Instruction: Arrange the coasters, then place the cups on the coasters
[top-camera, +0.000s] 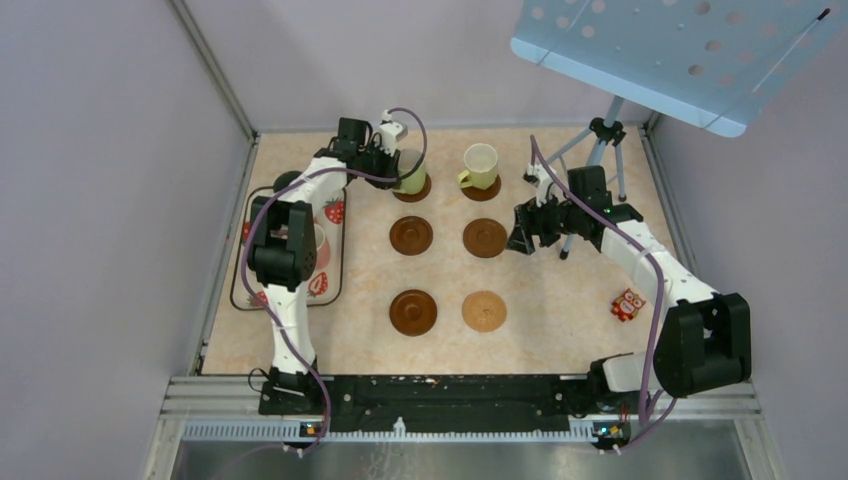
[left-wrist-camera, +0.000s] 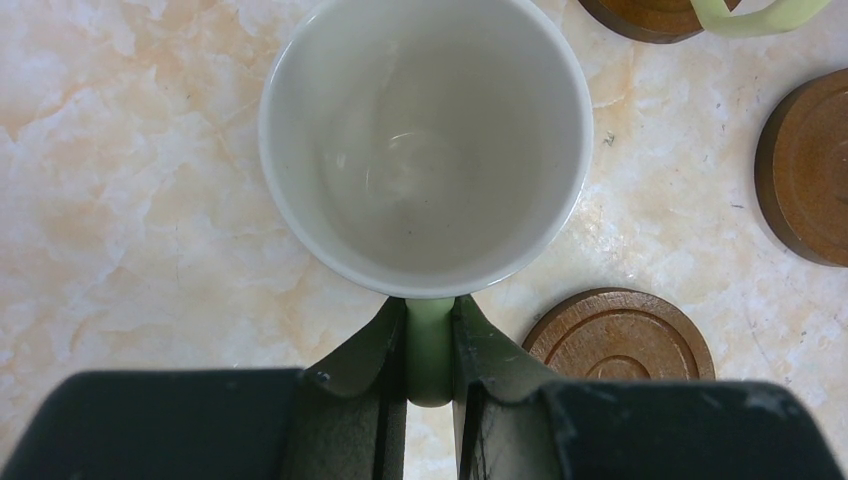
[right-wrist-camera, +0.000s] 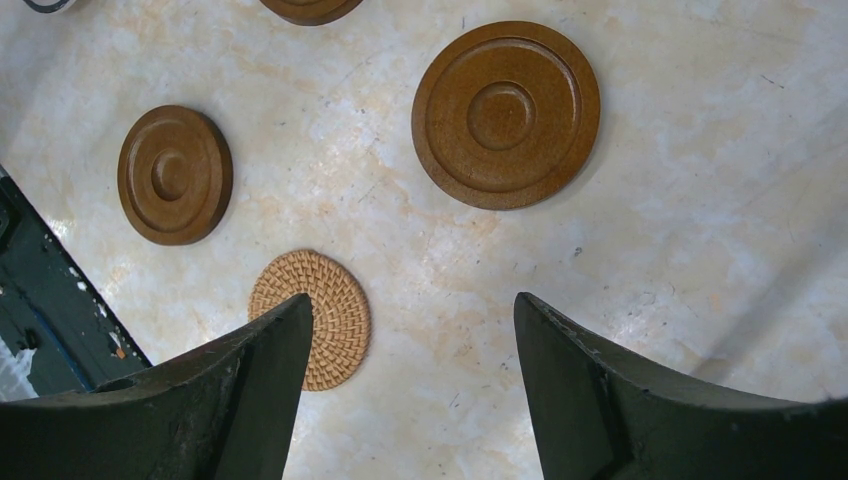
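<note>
Beige marbled table, lilac walls around it. Only the top view gives the layout: six coasters in a two-by-three grid mid-table, five dark brown, plus the tan coaster in the near right slot. The far row carries two light green cups. The right cup stands free on the far right coaster. The left cup is over the far left coaster with the left gripper on it; touching the coaster or just above, cannot tell. Left wrist view adds the grip: jaws clamped on the cup's green handle, round rim and pale inside facing the camera, two bare brown coasters off to one side. The right gripper hangs just beside the middle right coaster, on the side toward the table's right edge. Right wrist view shows its jaws apart with nothing between them. It also shows the tan coaster is woven and partly behind one finger, and the brown ones have turned concentric rings. Around: strawberry-print tray at the left edge, mostly hidden by the left arm, contents not readable. Tripod at the far right corner under a blue perforated panel. Small red packet near the right edge.
</note>
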